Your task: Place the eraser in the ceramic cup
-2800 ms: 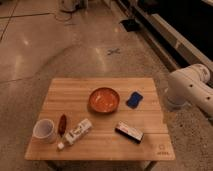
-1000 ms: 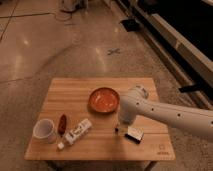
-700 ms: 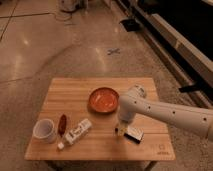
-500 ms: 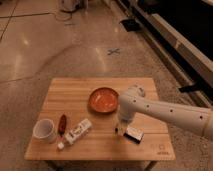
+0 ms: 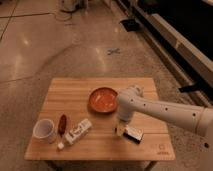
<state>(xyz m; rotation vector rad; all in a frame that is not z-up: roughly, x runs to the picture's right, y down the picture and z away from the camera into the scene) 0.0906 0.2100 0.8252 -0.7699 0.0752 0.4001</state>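
Note:
The eraser (image 5: 133, 133), a small flat black block with a whitish face, lies on the wooden table (image 5: 100, 90) right of centre near the front. My gripper (image 5: 121, 129) points down at the eraser's left end, at table height. The arm comes in from the right and covers part of the eraser. The ceramic cup (image 5: 44, 130), white and upright, stands at the table's front left, far from the gripper.
An orange bowl (image 5: 103, 99) sits mid-table just behind the gripper. A white labelled bottle (image 5: 75, 133) lies on its side left of the gripper, with a small red object (image 5: 62, 123) between it and the cup. The blue pad is hidden behind the arm.
The arm swung in from the right edge over the table and came down at the eraser. Over the last second it has barely moved.

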